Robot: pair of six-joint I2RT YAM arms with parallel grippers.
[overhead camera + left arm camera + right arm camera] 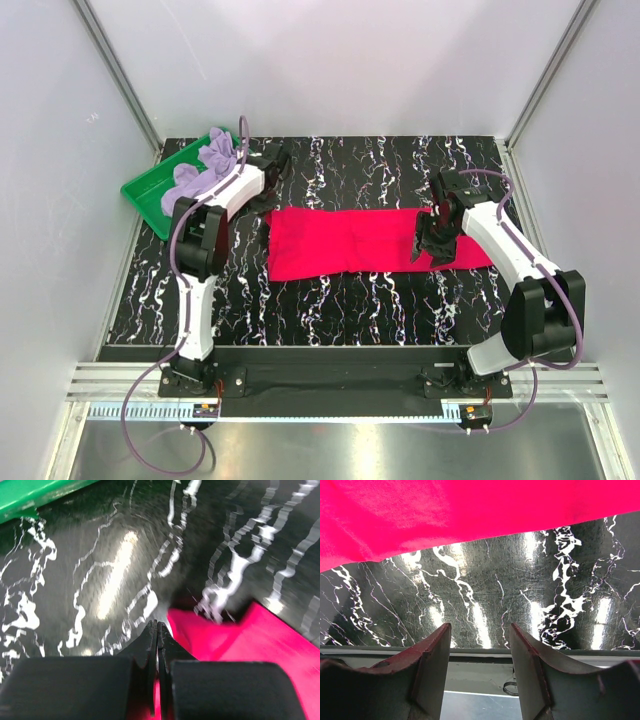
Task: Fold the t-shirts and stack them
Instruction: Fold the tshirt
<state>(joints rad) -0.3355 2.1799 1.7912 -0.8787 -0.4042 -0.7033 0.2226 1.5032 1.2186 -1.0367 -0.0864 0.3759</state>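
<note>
Crimson t-shirt (370, 242) lies spread on the table (350, 300); your left gripper (157, 627) is closed near its corner, your right gripper (480, 630) parted and empty over the other end.

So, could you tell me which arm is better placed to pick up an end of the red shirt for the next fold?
Probably the right: the right gripper is open above the right end of the crimson t-shirt, while the left gripper is shut, by its far-left corner.

Prob. lab: white-walled booth (330, 60).
</note>
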